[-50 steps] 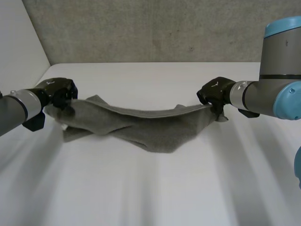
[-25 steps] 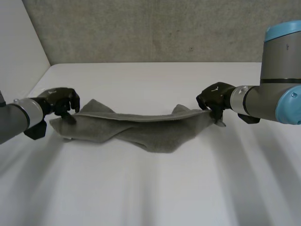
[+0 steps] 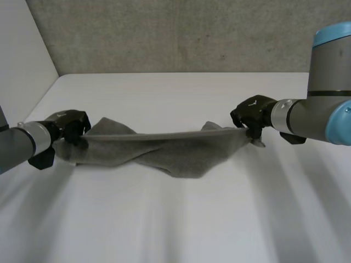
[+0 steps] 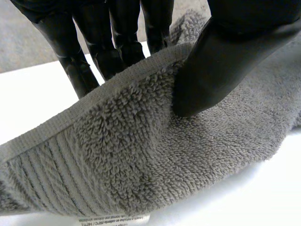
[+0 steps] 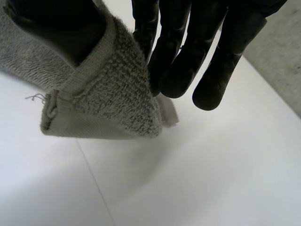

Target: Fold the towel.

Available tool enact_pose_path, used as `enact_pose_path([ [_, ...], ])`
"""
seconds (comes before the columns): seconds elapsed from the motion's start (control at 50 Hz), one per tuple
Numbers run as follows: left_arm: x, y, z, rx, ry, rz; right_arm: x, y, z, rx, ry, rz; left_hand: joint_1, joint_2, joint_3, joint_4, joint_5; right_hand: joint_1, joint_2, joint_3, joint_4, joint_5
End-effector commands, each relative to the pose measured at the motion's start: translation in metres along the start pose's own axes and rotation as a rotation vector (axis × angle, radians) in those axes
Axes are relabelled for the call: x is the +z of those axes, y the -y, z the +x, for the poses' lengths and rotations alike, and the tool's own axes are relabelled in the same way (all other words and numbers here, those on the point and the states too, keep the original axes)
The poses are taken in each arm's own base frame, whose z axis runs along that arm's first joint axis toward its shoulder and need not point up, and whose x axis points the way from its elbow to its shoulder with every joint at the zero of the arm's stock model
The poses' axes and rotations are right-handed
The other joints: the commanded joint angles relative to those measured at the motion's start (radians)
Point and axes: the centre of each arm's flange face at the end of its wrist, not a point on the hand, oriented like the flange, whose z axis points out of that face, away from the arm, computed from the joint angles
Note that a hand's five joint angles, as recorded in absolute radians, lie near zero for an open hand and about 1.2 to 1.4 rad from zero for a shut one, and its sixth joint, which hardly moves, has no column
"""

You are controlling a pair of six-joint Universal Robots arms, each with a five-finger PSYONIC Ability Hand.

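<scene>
A grey towel (image 3: 175, 153) hangs stretched between my two hands just above the white table (image 3: 181, 219), its middle sagging onto the tabletop. My left hand (image 3: 68, 125) pinches the towel's left end; in the left wrist view the thumb (image 4: 221, 61) presses the towel (image 4: 155, 150) edge against the fingers (image 4: 89, 52). My right hand (image 3: 253, 114) pinches the right end. In the right wrist view the towel (image 5: 108, 89) corner is held between thumb (image 5: 61, 28) and fingers (image 5: 188, 56).
A grey wall (image 3: 175, 33) runs behind the table's far edge. At the left a pale side panel (image 3: 22, 60) stands beside the table. A white care label (image 4: 113, 219) shows at the towel's lower hem.
My left hand loosened partly half a second ago, then tightened again on the towel's left end, lower down. The top edge is pulled straighter. The right hand barely moved.
</scene>
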Motion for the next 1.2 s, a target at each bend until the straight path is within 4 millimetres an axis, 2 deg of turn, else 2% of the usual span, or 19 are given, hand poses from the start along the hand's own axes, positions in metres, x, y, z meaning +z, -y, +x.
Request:
enact_pose_path([
  [0.02,-0.020,0.032,0.000,0.031,0.020,0.097,-0.022,0.021,0.009,-0.017,-0.052,0.066,0.162,0.088,0.065,0.042,0.141,0.086,0.071,0.062,0.059,0.063],
  [0.16,-0.050,0.073,0.012,0.074,0.023,0.229,-0.069,0.063,0.015,-0.026,-0.108,0.201,0.162,0.088,0.065,0.042,0.141,0.086,0.071,0.062,0.059,0.063],
  [0.22,-0.076,0.098,0.021,0.111,0.029,0.324,-0.082,0.072,0.017,-0.033,-0.121,0.233,0.162,0.088,0.065,0.042,0.141,0.086,0.071,0.062,0.059,0.063],
  [0.32,-0.132,0.140,0.036,0.171,0.046,0.512,-0.137,0.107,0.020,-0.084,-0.190,0.363,0.162,0.088,0.065,0.042,0.141,0.086,0.071,0.062,0.059,0.063],
  [0.42,-0.162,0.163,0.042,0.202,0.062,0.624,-0.174,0.131,0.027,-0.116,-0.274,0.467,0.162,0.088,0.065,0.042,0.141,0.086,0.071,0.062,0.059,0.063],
  [0.54,-0.171,0.174,0.039,0.224,0.090,0.682,-0.190,0.146,0.039,-0.110,-0.330,0.534,0.162,0.088,0.065,0.042,0.141,0.086,0.071,0.062,0.059,0.063],
  [0.6,-0.166,0.174,0.034,0.226,0.098,0.676,-0.187,0.144,0.041,-0.104,-0.328,0.521,0.139,0.065,0.042,0.019,0.118,0.086,0.071,0.062,0.059,0.063],
  [0.64,-0.155,0.164,0.030,0.214,0.094,0.635,-0.166,0.133,0.042,-0.080,-0.287,0.464,-0.282,-0.356,-0.379,-0.403,-0.304,0.086,0.071,0.062,0.059,0.063],
  [0.66,-0.154,0.164,0.030,0.214,0.094,0.634,-0.166,0.133,0.042,-0.080,-0.286,0.463,-0.283,-0.357,-0.381,-0.404,-0.305,0.086,0.071,0.062,0.059,0.063],
  [0.72,-0.126,0.141,0.022,0.185,0.082,0.533,-0.141,0.121,0.036,-0.059,-0.229,0.403,-0.199,-0.273,-0.296,-0.320,-0.220,0.086,0.071,0.062,0.059,0.063],
  [0.78,-0.098,0.117,0.017,0.173,0.068,0.437,-0.111,0.104,0.031,-0.035,-0.172,0.336,0.140,0.066,0.043,0.020,0.119,0.086,0.071,0.062,0.059,0.063],
  [0.86,-0.053,0.082,0.015,0.199,0.034,0.299,-0.066,0.081,0.028,-0.009,-0.126,0.261,0.162,0.088,0.065,0.042,0.141,0.086,0.071,0.062,0.059,0.063],
  [0.94,-0.029,0.077,0.021,0.259,0.006,0.279,-0.045,0.075,0.032,-0.008,-0.130,0.262,0.162,0.088,0.065,0.042,0.141,0.086,0.071,0.062,0.059,0.063],
  [1.04,-0.005,0.098,0.021,0.332,0.010,0.350,-0.022,0.086,0.038,-0.039,-0.205,0.340,0.162,0.088,0.065,0.042,0.141,0.086,0.071,0.062,0.059,0.063],
  [1.08,-0.002,0.113,0.019,0.352,0.023,0.398,-0.022,0.105,0.050,-0.072,-0.336,0.457,0.162,0.088,0.065,0.042,0.141,0.086,0.071,0.062,0.059,0.063],
  [1.12,-0.006,0.149,0.014,0.387,0.075,0.518,-0.024,0.118,0.057,-0.093,-0.402,0.534,0.162,0.088,0.065,0.042,0.141,0.086,0.071,0.062,0.059,0.063],
  [1.14,-0.006,0.149,0.014,0.387,0.075,0.519,-0.024,0.118,0.057,-0.093,-0.403,0.535,0.162,0.088,0.065,0.042,0.141,0.086,0.071,0.062,0.059,0.063],
  [1.18,-0.018,0.195,0.009,0.411,0.167,0.712,-0.036,0.143,0.069,-0.115,-0.522,0.686,0.162,0.088,0.065,0.042,0.141,0.086,0.071,0.062,0.059,0.063],
  [1.2,-0.019,0.196,0.009,0.411,0.167,0.713,-0.037,0.143,0.069,-0.115,-0.523,0.686,0.162,0.088,0.065,0.042,0.141,0.086,0.071,0.062,0.059,0.063],
])
